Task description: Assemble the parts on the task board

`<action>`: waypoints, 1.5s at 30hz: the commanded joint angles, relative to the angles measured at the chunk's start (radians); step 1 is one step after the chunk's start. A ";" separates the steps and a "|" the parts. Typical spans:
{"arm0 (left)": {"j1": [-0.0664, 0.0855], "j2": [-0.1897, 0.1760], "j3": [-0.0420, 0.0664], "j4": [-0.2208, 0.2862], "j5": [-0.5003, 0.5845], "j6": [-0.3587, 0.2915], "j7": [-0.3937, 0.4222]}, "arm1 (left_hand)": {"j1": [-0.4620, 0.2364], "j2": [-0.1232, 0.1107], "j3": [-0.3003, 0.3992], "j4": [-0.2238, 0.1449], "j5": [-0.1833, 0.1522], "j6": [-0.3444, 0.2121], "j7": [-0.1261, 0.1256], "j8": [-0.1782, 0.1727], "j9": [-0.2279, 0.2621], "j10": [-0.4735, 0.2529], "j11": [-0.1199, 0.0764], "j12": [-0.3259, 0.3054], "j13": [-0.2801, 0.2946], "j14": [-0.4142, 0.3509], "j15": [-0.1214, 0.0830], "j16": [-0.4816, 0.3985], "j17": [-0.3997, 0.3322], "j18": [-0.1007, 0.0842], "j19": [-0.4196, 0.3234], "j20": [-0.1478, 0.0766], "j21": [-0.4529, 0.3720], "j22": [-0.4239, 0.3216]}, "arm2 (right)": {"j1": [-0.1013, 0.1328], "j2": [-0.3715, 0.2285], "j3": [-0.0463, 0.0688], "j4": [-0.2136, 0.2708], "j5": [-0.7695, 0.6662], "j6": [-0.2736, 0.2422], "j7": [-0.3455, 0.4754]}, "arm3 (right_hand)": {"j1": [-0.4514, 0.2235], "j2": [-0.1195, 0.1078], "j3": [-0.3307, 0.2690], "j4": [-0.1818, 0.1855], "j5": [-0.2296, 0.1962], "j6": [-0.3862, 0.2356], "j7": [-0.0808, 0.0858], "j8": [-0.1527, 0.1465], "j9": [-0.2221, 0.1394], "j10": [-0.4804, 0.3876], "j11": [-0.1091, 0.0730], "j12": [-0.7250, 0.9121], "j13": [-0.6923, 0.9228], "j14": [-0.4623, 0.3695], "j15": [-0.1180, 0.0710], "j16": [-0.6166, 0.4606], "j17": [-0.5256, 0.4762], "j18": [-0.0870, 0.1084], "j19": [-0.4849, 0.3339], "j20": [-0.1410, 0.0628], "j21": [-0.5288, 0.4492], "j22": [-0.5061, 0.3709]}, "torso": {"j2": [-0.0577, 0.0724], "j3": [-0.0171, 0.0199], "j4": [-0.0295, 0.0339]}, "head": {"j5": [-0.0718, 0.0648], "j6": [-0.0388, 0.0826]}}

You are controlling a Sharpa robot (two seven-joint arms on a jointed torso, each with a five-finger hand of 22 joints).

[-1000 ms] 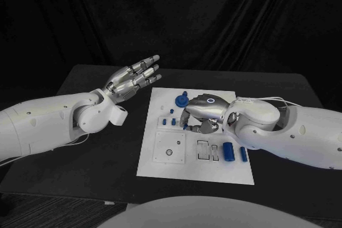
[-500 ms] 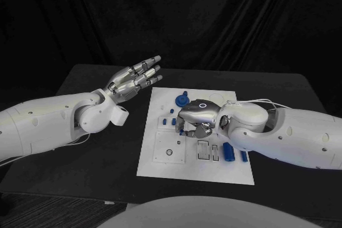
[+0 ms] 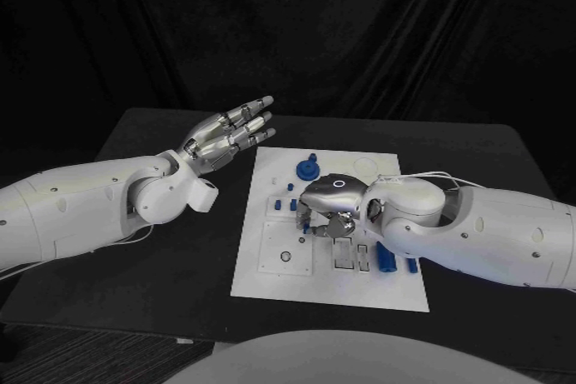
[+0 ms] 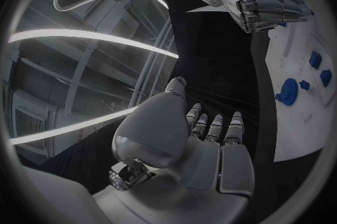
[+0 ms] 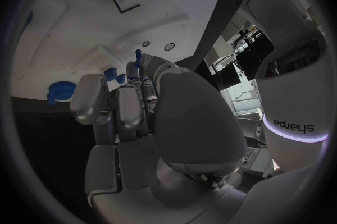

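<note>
- A flat white rectangular task board [image 3: 330,280] lies in the middle of the black table [image 3: 156,267], its long side running away from the robot.
- Small blue parts sit on the board: a round blue knob-like part [image 3: 309,164] near the far edge, short blue pegs [image 3: 283,206] in a row toward the left side, and a stubby blue cylinder [image 3: 385,259] with a slimmer blue bar [image 3: 410,265] beside it near the right edge.
- Two dark rectangular slots [image 3: 352,255] and a square recessed panel with a small ring [image 3: 285,251] mark the board's near half.
- The right hand [image 3: 328,207] is down over the centre of the board, fingers curled inward; a thin blue pin-shaped part [image 5: 137,64] stands up at the fingertips in the right wrist view, but whether it is pinched or merely behind them cannot be told.
- The left hand [image 3: 228,132] is raised above the table's far left corner, well apart from the board, fingers straight, spread and holding nothing.
- From the left wrist, the right hand [image 4: 263,5] appears as a closed fist above the board's white edge [image 4: 295,123].
- The dark, matte tabletop is backed by black drapery [image 3: 360,51]; dark carpeted floor [image 3: 72,359] shows at the near left corner.
</note>
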 commanded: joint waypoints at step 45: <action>-0.007 0.005 0.001 -0.009 0.002 0.025 -0.032 | 0.004 0.019 0.006 -0.010 0.005 0.007 0.017 0.009 0.002 -0.005 0.014 -0.005 -0.001 0.000 0.011 -0.004 -0.001 0.009 -0.004 0.004 0.000 -0.001 | -0.027 0.017 0.001 -0.006 -0.007 0.031 -0.014 | -0.001 0.005 0.001 -0.012 0.015 -0.010 0.003 -0.011 -0.004 0.036 -0.031 0.000 0.001 0.011 -0.006 -0.004 -0.003 0.012 0.001 -0.005 -0.004 0.144 | -0.001 -0.0002 -0.0005 | -0.007 0.000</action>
